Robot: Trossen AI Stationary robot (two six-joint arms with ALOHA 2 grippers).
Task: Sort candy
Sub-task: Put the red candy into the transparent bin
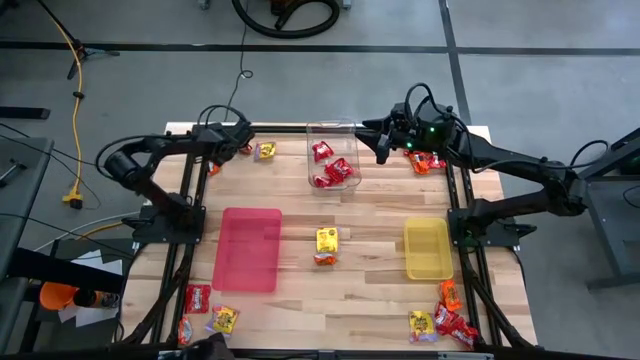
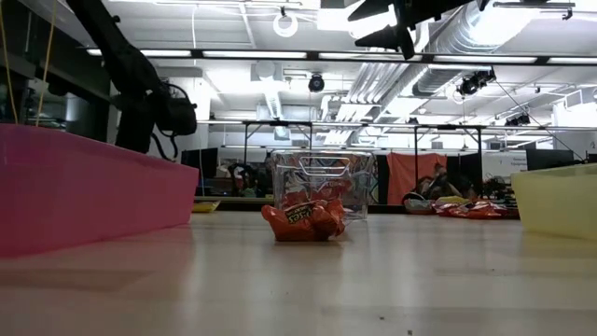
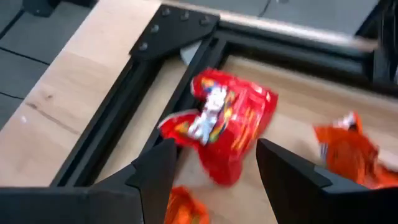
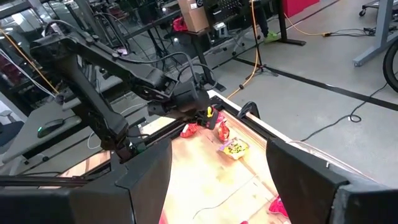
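Pick-up step: the left gripper (image 3: 211,171), jaws wide, is poised over a red candy (image 3: 227,121) at the tabletop's far left corner, and descent then closure are judged next; the right gripper (image 1: 383,146), jaws wide, waits beside the tub (image 1: 334,130).

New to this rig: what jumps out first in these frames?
The pink tray and the yellow tray lie flat at mid-table with a yellow and an orange candy between them. A clear tub at the far edge holds red packets, with the right gripper open beside it. The left gripper is open at the far left corner, over a red packet.
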